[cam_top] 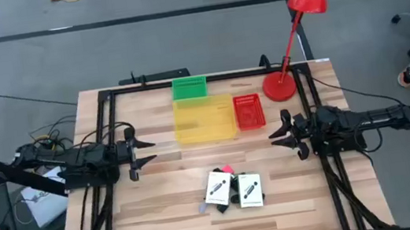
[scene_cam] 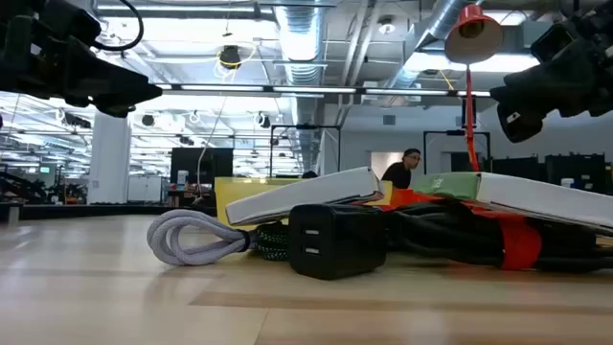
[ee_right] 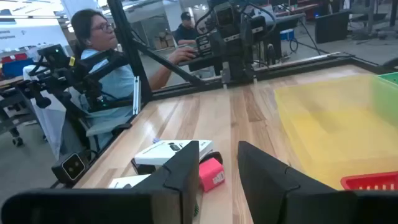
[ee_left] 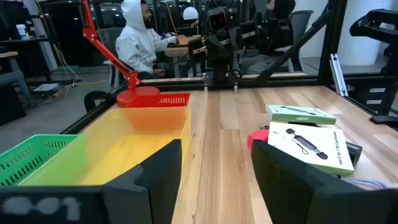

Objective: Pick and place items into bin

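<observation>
nothing picked yet: my left gripper (cam_top: 151, 151) and right gripper (cam_top: 273, 134) hover apart, jaws parted and empty. the items (cam_top: 233, 188) lie clustered on the tabletop (cam_top: 169, 207), outside the yellow bin (cam_top: 203, 120). next, reach down for one.

Your low view crops both arms at the top edge, the black charger (scene_cam: 330, 240) and grey cable (scene_cam: 192, 240) hide the pile behind, pink piece (cam_top: 225, 169) mostly covered by carded packages (cam_top: 233, 188).
</observation>
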